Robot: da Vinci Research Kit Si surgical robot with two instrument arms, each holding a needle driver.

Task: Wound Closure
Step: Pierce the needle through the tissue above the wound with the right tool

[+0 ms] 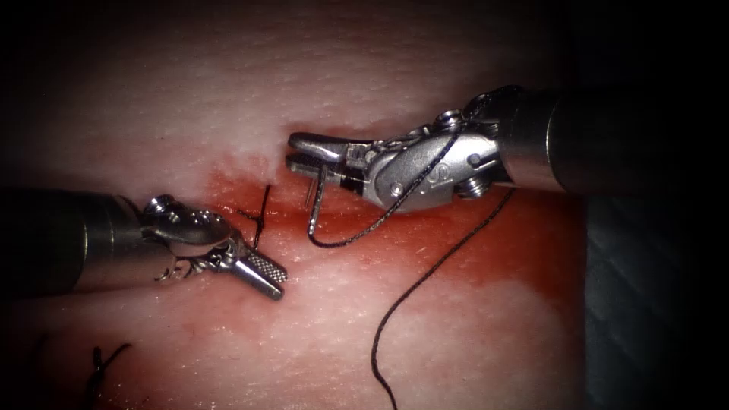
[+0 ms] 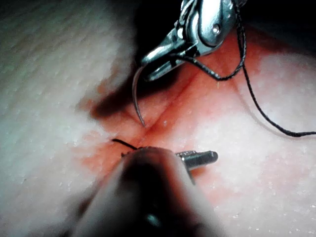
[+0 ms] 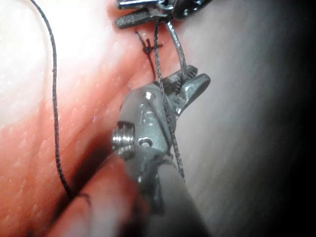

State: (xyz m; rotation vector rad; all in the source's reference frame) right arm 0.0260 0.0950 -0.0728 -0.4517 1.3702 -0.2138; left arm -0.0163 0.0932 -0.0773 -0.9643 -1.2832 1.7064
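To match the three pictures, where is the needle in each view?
Endoscope view: needle hangs from the right pincer, above the red fluid.
Left wrist view: needle curves from that pincer toward the cut.
Right wrist view: needle gripped in that pincer.
Shared landmark: the right pincer.

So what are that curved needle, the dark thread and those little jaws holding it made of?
The needle, held near its thread end by the right tool and clear of the tissue, looks like thin polished steel: grey with a glint. The thread seems a braided dark fibre, matte and finely textured. Both tools look like bright metal; the left tool, holding nothing, shows a ridged gripping face.
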